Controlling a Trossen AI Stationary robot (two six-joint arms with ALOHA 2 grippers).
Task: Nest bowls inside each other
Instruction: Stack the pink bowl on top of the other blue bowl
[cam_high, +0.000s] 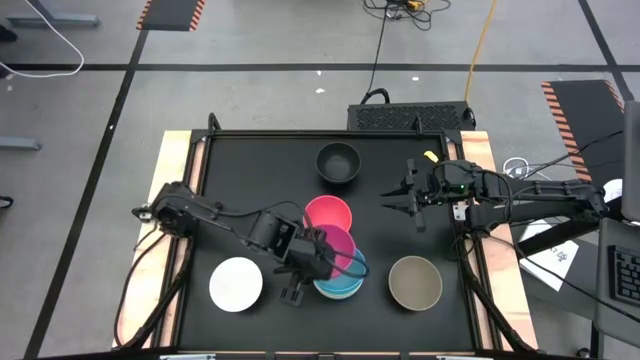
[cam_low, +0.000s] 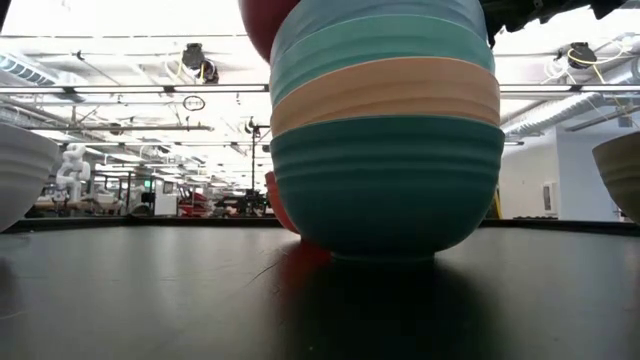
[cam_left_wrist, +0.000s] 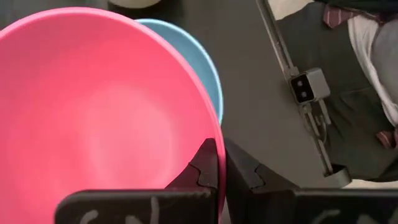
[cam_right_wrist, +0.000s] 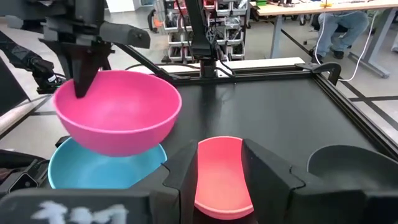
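Pinched at its rim by the left claw (cam_high: 312, 252), the magenta bowl (cam_right_wrist: 118, 109) hangs just above the cyan bowl (cam_right_wrist: 102, 167). Beyond it sits the red bowl (cam_high: 327, 212). Well apart, the right claw (cam_high: 400, 200) hovers spread.

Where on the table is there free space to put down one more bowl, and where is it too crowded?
Bare patch: the far-left corner beside the black bowl. Crowded: the middle, where the left gripper holds the magenta bowl above the stack, next to the red bowl.

Left hand (cam_high: 325, 262) pinched shut mid-table; right hand (cam_high: 404, 200) spread open.
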